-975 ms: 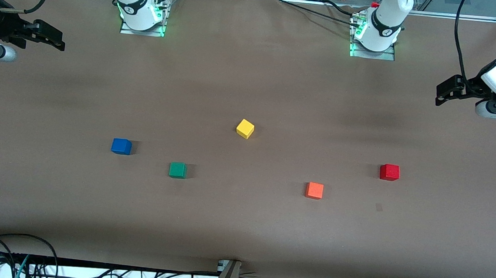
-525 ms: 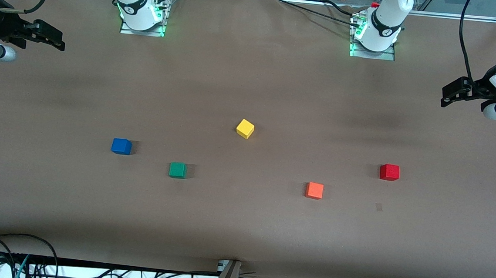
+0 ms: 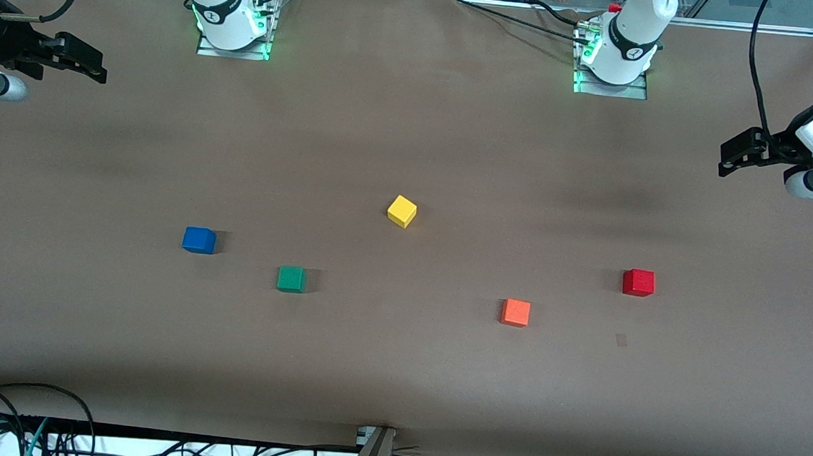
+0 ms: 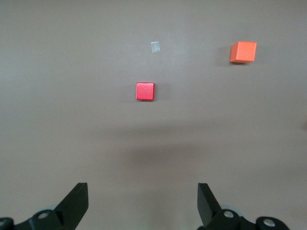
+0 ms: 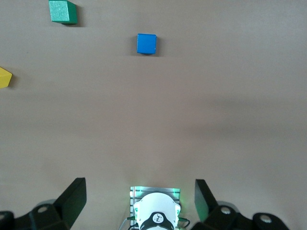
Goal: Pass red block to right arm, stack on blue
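The left gripper [image 3: 730, 152] hangs at the right edge of the front view, jaws spread and empty, over bare table well apart from any cube. In the left wrist view its fingers [image 4: 76, 203] stand wide, with the red block [image 4: 145, 91] in the middle of that frame. The right gripper [image 3: 92, 66] waits at the upper left of the front view, also spread with nothing in it.

Nothing of the task looks done yet. The red block [image 3: 639, 282] sits untouched at right of centre in the front view; the blue cube [image 3: 199, 240] rests at left of centre with nothing on it. Picking up, handing over and stacking all remain.

An orange cube [image 3: 516, 312], a green cube [image 3: 291, 278] and a yellow cube [image 3: 402, 211] lie between them. The table [image 3: 396, 370] is covered in plain brown paper; cables run along the bottom edge.
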